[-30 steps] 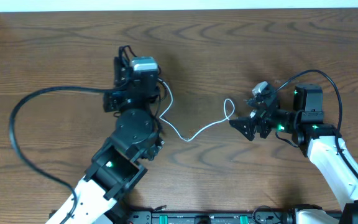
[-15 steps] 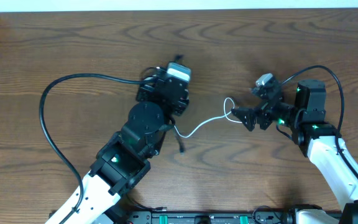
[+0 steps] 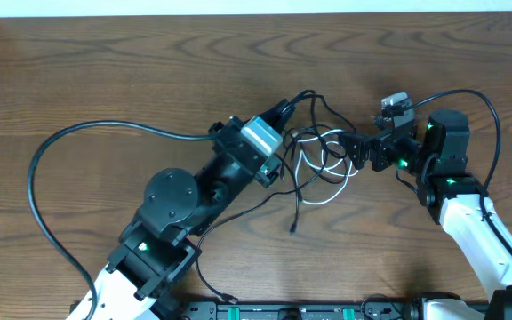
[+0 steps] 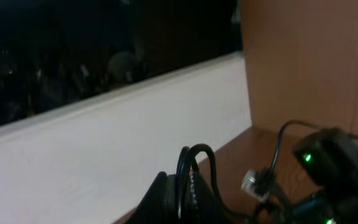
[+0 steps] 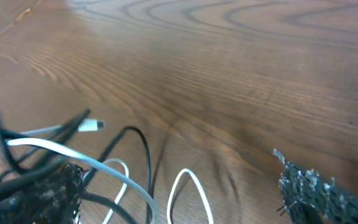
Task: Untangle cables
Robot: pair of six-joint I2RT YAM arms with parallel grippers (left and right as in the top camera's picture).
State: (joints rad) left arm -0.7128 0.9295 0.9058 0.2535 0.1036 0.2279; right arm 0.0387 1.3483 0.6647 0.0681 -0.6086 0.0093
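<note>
Wooden table (image 3: 105, 71), bare grain. Overhead: the cables (image 3: 320, 153) sit bunched mid-table between left gripper (image 3: 283, 120) and right gripper (image 3: 360, 151). Left wrist: the left gripper is clamped on a black loop (image 4: 197, 147), probably to draw it clear. Right wrist: the right gripper is spread wide and holds nothing, with the white cable (image 5: 73, 155) beside one finger.

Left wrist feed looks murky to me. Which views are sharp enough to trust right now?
Overhead: evenly lit and sharp, the cables trace clearly. Left wrist: dim and soft, the black cable over the left fingers barely separates from them. Right wrist: table grain and the white plug are fairly clear, the right fingers blur at the bottom corners.
</note>
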